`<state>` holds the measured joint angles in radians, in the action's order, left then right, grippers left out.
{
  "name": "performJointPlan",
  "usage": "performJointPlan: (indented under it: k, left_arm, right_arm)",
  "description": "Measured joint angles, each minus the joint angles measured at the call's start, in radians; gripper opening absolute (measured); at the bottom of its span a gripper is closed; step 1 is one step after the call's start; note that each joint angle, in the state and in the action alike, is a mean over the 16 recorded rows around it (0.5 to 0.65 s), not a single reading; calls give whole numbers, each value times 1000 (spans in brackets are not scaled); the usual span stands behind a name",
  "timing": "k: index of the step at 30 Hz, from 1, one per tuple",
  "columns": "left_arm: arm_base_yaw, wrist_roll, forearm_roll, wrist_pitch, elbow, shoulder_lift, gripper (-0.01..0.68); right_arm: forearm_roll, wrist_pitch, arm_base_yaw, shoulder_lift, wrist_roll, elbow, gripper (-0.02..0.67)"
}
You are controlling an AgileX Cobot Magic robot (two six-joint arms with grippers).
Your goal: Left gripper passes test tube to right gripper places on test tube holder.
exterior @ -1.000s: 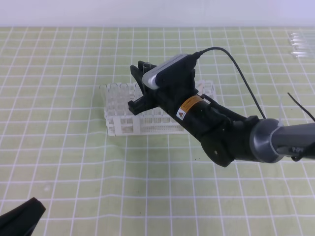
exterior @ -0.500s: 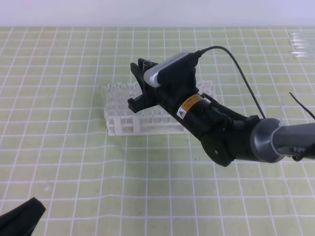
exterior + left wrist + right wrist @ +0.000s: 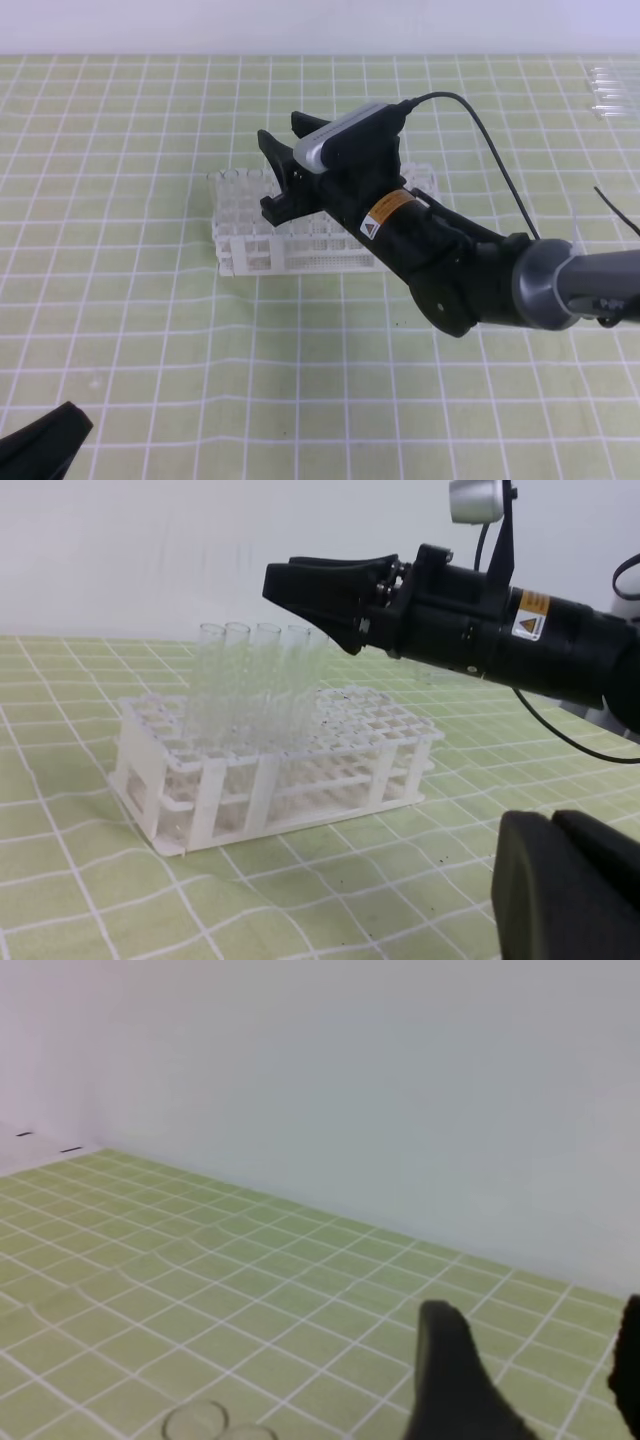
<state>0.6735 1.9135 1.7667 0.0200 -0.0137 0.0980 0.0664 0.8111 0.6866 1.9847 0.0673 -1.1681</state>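
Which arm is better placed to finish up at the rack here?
Right. The right gripper hangs open directly over the test tube holder, above its standing tubes. The left gripper sits low, off to the side, shut.

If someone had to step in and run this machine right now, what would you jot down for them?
Right tool: open, holding nothing, hanging just above the tubes at the left end of the test tube holder.
Left tool: shut, empty, parked low near the front of the mat, away from the holder.
Tubes: about five clear tubes stand upright in a row at the holder's left end; the test tube nearest the right tool looks like the one just placed, though I can't be certain.
Done: hand-over and placing appear complete.
Left: lift the right arm clear without knocking the tubes. Spare tubes lie at the far right.
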Motion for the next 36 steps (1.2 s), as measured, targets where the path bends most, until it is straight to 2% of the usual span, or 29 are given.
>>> performJointPlan:
  k: [9, 16, 25, 29, 36]
  left_arm:
    - [0, 0, 2, 1, -1, 0, -2]
    - [0, 0, 2, 1, -1, 0, -2]
    - [0, 0, -2, -1, 1, 0, -2]
    - [0, 0, 0, 0, 0, 1, -2]
    - [0, 0, 2, 1, -1, 0, -2]
  right_arm:
    - [18, -118, 0, -121, 0, 17, 307]
    - [29, -227, 0, -319, 6, 112, 191]
    - [32, -299, 0, -634, 40, 354, 20]
    - [28, -316, 0, -748, 58, 458, -8]
    - [21, -315, 0, -853, 70, 566, -13]
